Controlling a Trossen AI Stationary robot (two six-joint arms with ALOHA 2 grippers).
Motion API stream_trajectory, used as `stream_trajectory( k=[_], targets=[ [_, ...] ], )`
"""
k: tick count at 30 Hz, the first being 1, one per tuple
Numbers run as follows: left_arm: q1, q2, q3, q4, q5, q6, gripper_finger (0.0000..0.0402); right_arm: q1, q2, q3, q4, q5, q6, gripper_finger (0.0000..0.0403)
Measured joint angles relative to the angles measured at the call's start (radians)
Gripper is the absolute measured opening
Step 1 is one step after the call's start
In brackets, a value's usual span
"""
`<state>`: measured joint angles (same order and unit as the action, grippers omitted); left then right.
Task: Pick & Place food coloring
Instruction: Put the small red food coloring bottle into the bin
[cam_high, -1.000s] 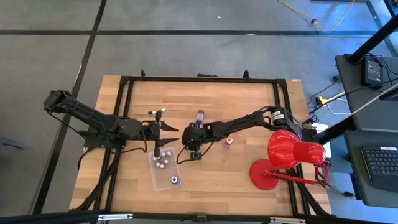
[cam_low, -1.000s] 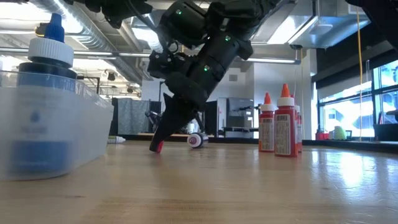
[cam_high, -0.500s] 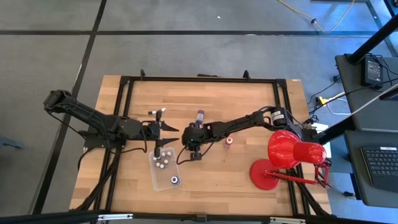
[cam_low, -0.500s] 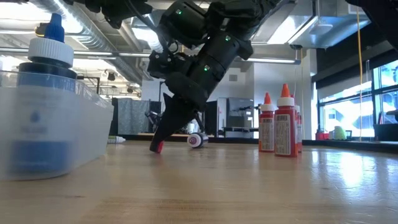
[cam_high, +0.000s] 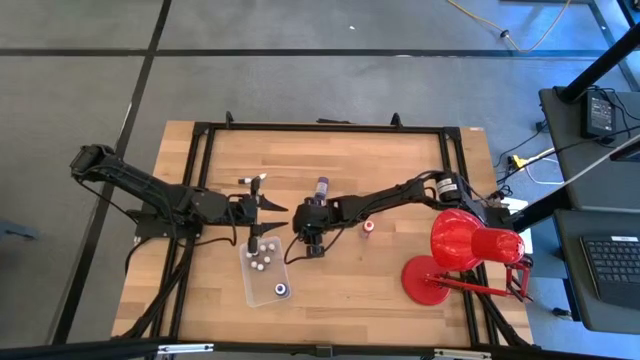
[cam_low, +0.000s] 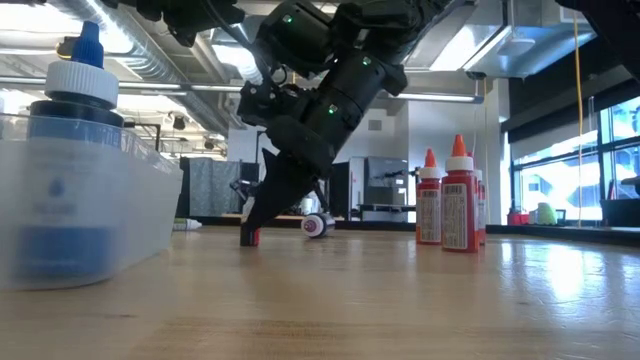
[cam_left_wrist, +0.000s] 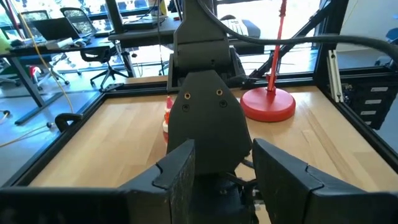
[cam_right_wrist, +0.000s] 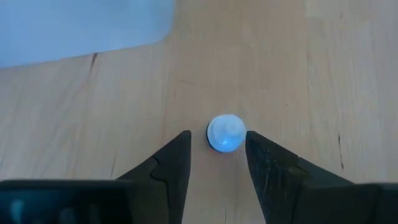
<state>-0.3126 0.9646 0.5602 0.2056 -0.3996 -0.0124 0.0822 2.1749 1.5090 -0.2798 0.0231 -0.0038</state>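
Note:
A tiny food coloring bottle (cam_right_wrist: 226, 132) with a pale round cap stands upright on the wood. My right gripper (cam_right_wrist: 217, 155) points down over it, open, with one finger on each side of the cap. In the high view this gripper (cam_high: 312, 247) is just right of the clear tray (cam_high: 250, 285), which holds several small bottles. In the low view its tip (cam_low: 250, 235) is at table height. More bottles stand apart on the table: a purple one (cam_high: 322, 186) and a red one (cam_high: 368, 227). A white one (cam_high: 252, 180) lies on its side. My left gripper (cam_high: 275, 210) waits open above the tray's far end.
A big red desk lamp (cam_high: 462, 250) stands on the table's right part. In the low view, red bottles (cam_low: 447, 195) stand at the right and a blue bottle (cam_low: 70, 170) sits inside the tray wall at the left. A black frame (cam_high: 320, 127) rims the table.
In the low view my right gripper's fingertips have shifted slightly at the table surface and have opened wider around the small bottle. The bottle and my left arm have kept still.

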Motion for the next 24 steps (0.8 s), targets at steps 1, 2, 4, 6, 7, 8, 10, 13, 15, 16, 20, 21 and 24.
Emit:
stream_trajectory(
  k=[1, 2, 4, 6, 7, 8, 10, 13, 15, 16, 20, 21, 24],
  targets=[
    [0.0, 0.0, 0.0, -0.001, 0.0, 0.0, 0.0156, 0.0, -0.007, 0.0, -0.011, 0.0, -0.001, 0.0156],
    [0.0, 0.0, 0.0, -0.001, 0.0, 0.0, 0.0155, 0.0, -0.014, 0.0, -0.018, 0.001, -0.001, 0.0156],
    [0.0, 0.0, 0.0, -0.001, 0.0, -0.001, 0.0154, 0.0, -0.033, 0.0, -0.055, 0.001, -0.001, 0.0157],
    [0.0, 0.0, 0.0, -0.002, 0.0, -0.006, 0.0153, 0.003, -0.051, 0.0, -0.094, 0.001, 0.001, 0.0157],
    [0.0, 0.0, 0.0, -0.005, 0.0, -0.012, 0.0153, 0.007, -0.059, 0.0, -0.11, 0.001, 0.002, 0.0157],
    [0.0, 0.0, 0.0, -0.007, 0.0, -0.02, 0.0154, 0.011, -0.067, 0.0, -0.131, 0.002, 0.002, 0.0157],
    [0.0, 0.0, 0.0, -0.008, 0.001, -0.027, 0.0155, 0.024, -0.079, 0.0, -0.157, 0.002, 0.002, 0.0157],
    [0.0, 0.0, 0.0, -0.019, 0.001, -0.028, 0.0153, 0.045, -0.087, 0.0, -0.213, 0.002, 0.002, 0.0157],
    [0.0, 0.0, 0.0, -0.029, 0.001, -0.03, 0.0152, 0.06, -0.092, 0.0, -0.233, 0.001, 0.003, 0.0157],
    [0.0, 0.0, 0.0, -0.032, 0.001, -0.03, 0.0152, 0.066, -0.099, -0.002, -0.244, 0.002, 0.005, 0.0157],
    [0.0, 0.0, -0.001, -0.032, 0.002, -0.061, 0.0154, 0.09, -0.152, -0.055, -0.237, 0.012, 0.004, 0.0157],
    [0.0, 0.0, -0.001, -0.032, 0.007, -0.073, 0.0155, 0.093, -0.173, -0.083, -0.226, 0.024, 0.004, 0.0157],
    [-0.001, 0.0, -0.001, -0.034, 0.01, -0.08, 0.0157, 0.1, -0.246, -0.184, -0.131, 0.034, 0.028, 0.0157]
  ],
)
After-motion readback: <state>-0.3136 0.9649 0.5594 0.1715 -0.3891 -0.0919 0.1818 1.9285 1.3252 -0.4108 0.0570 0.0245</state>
